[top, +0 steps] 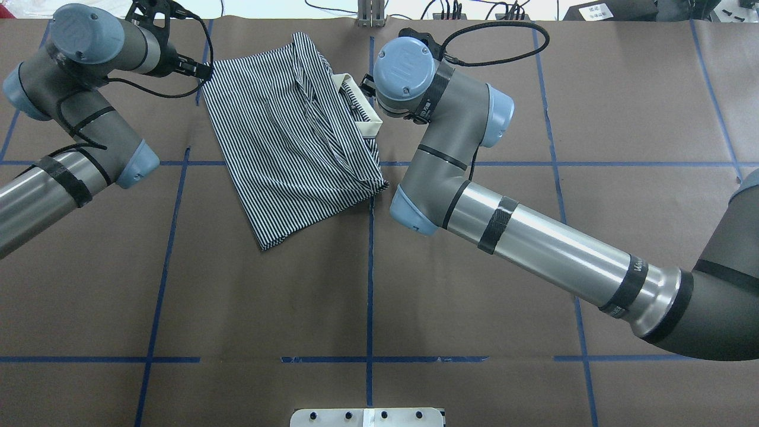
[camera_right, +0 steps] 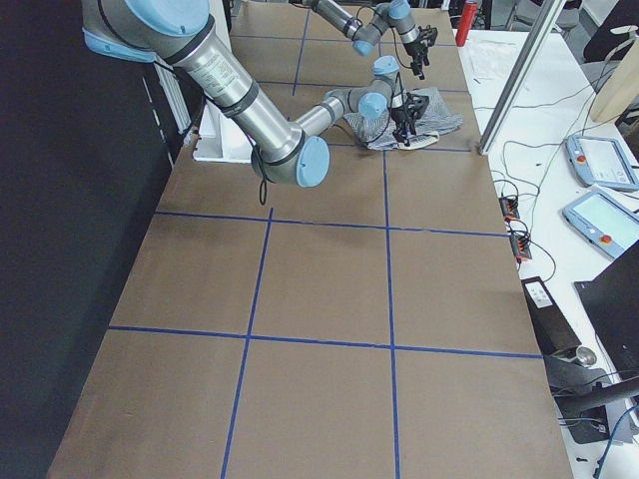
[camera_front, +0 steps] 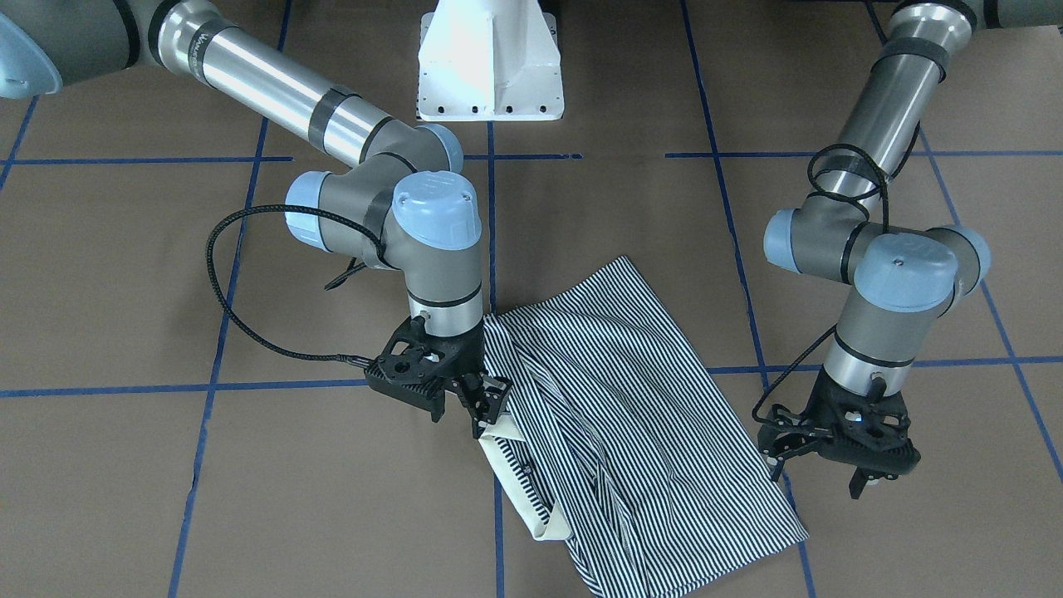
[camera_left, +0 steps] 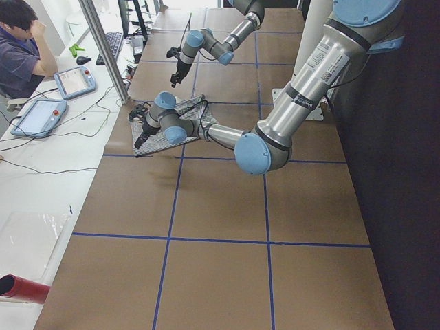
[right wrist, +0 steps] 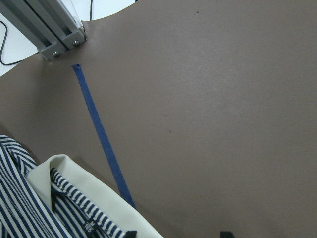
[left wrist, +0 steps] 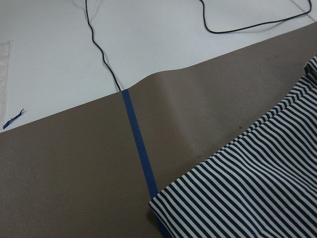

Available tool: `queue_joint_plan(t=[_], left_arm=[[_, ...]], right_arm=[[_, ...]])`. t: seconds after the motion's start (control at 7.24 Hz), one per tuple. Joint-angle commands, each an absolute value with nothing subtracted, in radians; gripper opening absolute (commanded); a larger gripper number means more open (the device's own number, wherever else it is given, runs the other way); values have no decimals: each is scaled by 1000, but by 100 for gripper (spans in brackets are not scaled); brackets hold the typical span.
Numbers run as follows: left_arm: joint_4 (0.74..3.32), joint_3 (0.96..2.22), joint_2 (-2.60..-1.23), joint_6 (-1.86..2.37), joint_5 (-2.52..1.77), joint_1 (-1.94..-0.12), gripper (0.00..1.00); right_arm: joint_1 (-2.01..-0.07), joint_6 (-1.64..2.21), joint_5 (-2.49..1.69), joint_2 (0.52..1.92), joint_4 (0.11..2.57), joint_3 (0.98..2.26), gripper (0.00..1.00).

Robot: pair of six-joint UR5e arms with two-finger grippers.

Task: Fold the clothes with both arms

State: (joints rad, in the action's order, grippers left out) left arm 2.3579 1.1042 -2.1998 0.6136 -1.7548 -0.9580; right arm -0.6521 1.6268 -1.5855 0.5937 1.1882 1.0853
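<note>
The navy-and-white striped polo shirt [top: 284,142] lies folded in a rumpled rectangle at the table's [top: 474,267] far edge, its cream collar [top: 364,115] jutting right. The right gripper [camera_front: 486,407] at the collar and the left gripper [camera_front: 816,480] beside the shirt both stand spread.

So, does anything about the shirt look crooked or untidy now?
Yes. The navy-and-white striped polo shirt lies skewed to the blue tape grid lines, wrinkled down its middle, and its cream collar sticks out past one edge.

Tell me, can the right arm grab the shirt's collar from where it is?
Probably yes. The right arm has its open fingers right beside the cream collar, and nothing lies between them.
</note>
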Motion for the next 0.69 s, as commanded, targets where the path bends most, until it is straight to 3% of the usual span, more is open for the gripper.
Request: queue_joint_plan(t=[0.0, 0.55], left_arm=[[2358, 1104, -2200, 614, -1755, -956, 100], [2358, 1104, -2200, 615, -1755, -954, 100]], right_arm=[[-626, 1640, -1543, 565, 1114, 1004, 66], [-595, 1666, -1485, 554, 1043, 934, 66]])
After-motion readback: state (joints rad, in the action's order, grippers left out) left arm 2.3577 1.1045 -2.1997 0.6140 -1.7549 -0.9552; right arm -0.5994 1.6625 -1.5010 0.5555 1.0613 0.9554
